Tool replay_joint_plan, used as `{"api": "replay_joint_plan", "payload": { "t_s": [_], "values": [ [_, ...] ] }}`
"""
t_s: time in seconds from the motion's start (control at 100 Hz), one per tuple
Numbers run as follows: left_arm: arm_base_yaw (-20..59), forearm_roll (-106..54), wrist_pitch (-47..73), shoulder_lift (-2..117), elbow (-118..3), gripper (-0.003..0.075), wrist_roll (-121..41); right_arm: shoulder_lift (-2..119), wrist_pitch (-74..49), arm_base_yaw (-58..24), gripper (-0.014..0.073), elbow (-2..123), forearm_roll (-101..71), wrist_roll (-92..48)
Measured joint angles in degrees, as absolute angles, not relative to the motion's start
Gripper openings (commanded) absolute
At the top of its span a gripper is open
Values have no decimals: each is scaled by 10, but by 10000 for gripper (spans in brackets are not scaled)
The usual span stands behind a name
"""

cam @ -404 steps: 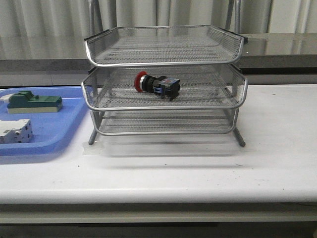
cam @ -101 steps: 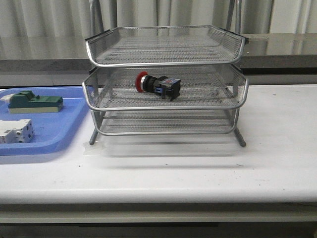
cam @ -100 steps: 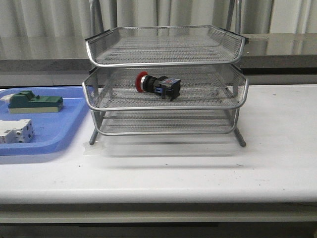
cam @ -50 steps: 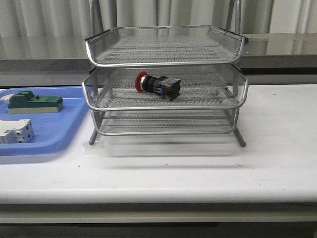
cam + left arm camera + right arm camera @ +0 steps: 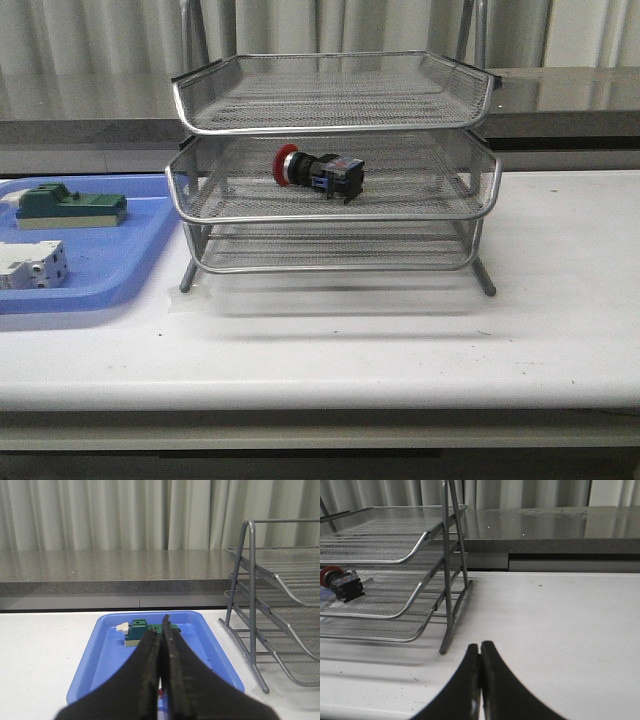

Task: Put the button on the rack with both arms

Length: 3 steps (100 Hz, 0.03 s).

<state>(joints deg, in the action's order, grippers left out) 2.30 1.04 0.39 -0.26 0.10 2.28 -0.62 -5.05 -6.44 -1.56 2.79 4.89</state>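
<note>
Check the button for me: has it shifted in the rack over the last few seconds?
No. The button lies in the same spot on the rack's middle tier, red head toward the blue tray.

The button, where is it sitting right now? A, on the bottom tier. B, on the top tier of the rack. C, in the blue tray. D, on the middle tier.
D: the button lies on its side on the mesh of the rack's middle tier, under the top tier and above the bottom one.
</note>
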Motion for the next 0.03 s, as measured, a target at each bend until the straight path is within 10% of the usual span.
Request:
{"api": "replay_joint_plan", "payload": {
  "t_s": [0.03],
  "values": [
    [23,10,4,-3,1,-20,23,-6,-50,-64,-60,-16,28,49]
  ]
}}
